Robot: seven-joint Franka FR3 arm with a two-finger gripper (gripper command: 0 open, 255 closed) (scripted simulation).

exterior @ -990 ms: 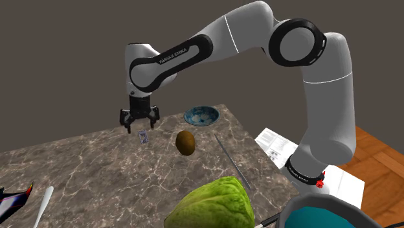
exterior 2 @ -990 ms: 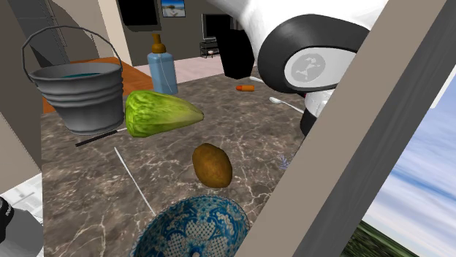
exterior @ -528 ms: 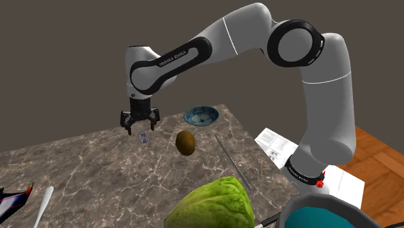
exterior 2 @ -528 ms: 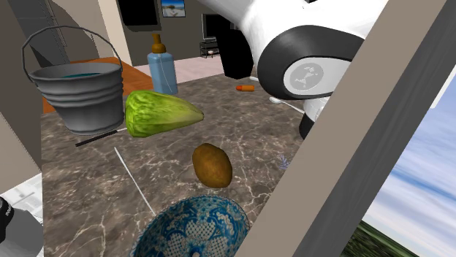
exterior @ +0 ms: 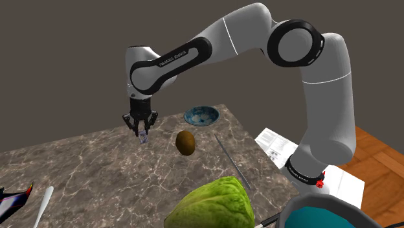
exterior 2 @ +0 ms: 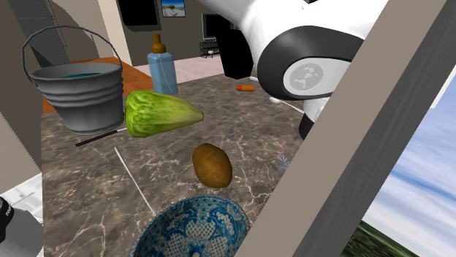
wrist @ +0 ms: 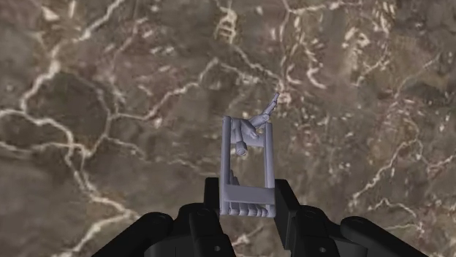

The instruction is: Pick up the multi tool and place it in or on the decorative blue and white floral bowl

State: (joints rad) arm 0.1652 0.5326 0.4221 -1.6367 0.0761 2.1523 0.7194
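- Progress, as a judgement: the grasp looks made, while the lift, the carry and the release are not yet done.
- The black two-finger claw [wrist: 248,210] has its fingers [wrist: 213,198] pressed against both sides of the near end of a small pale grey-lilac multi tool [wrist: 249,166]. The tool is an open rectangular frame with a short piece folded out at its far end, so the claw is clamped on it.
- In the shoulder view the claw [exterior: 142,129] points straight down and the multi tool [exterior: 143,136] hangs at its fingertips. It is low over the brown marbled stone counter [exterior: 84,165]. Whether the tool is clear of the surface cannot be told.
- The round blue-and-white floral bowl [exterior: 201,116] stands on the counter. The claw and tool are well apart from the bowl, off to its left in the shoulder view.
- A brown egg-shaped thing [exterior: 186,142] lies near the bowl on its camera side. It sits a little off the straight line from the tool to the bowl.
- The second exterior view shows the bowl [exterior 2: 191,228] with its patterned inside and no tool in it.
- What is left, most likely: raise the tool, carry it across to the bowl above the rim, then part the fingers over its middle.
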